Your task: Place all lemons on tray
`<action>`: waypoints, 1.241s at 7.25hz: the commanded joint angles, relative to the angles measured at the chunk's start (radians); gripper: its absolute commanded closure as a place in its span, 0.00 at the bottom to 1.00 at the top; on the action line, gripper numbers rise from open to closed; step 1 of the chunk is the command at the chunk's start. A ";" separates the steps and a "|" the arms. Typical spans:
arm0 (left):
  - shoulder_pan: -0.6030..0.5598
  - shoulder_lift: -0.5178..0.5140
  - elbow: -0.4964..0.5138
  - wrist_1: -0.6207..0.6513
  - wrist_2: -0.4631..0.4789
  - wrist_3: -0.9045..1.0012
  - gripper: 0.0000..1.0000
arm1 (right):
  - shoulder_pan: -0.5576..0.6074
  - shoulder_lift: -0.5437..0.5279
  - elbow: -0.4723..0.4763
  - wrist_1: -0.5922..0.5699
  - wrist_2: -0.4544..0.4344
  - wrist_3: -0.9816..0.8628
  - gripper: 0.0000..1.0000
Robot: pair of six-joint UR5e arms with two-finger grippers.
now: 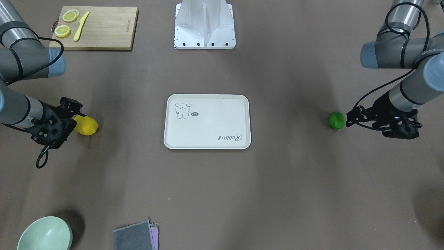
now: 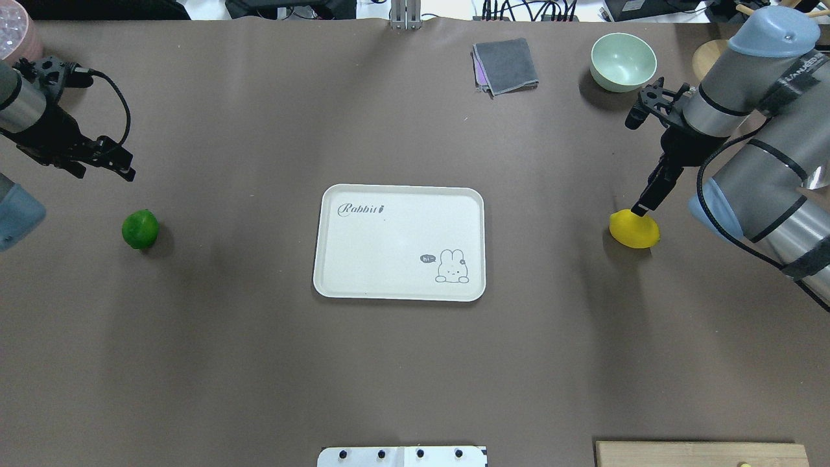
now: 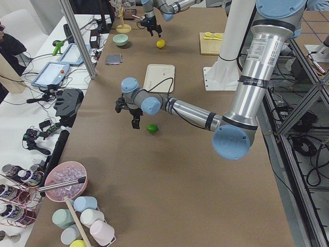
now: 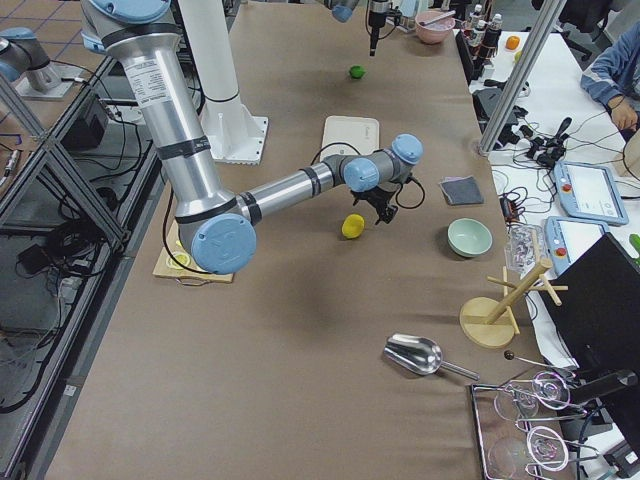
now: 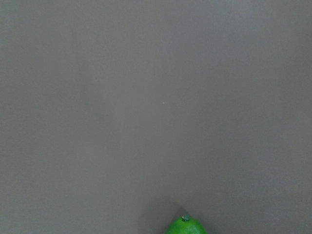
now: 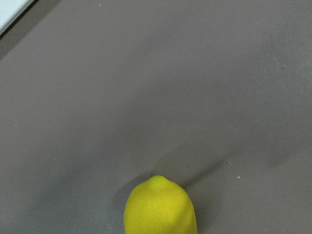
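The cream-white rectangular tray (image 2: 389, 246) lies in the middle of the brown tabletop (image 2: 259, 363). Well apart on the robot's left lies the green oval lemon (image 2: 140, 229), and on its right the yellow oval lemon (image 2: 634, 230). Beyond that one, at the far edge, are a pale green bowl (image 2: 623, 61) and a folded grey cloth (image 2: 506, 65).

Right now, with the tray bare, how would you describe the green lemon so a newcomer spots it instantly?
Start at the cream tray in the middle of the brown table. To the robot's left of it, well apart from the tray, lies the green lemon. It is the only green fruit; the yellow lemon sits on the opposite side.
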 commanded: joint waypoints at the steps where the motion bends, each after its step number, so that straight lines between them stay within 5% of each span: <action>1: 0.025 -0.005 0.071 -0.054 -0.004 -0.006 0.02 | -0.013 -0.004 -0.022 0.001 0.002 -0.013 0.01; 9: 0.139 -0.022 0.093 -0.054 -0.005 -0.100 0.02 | -0.069 -0.005 -0.070 0.001 0.000 -0.033 0.01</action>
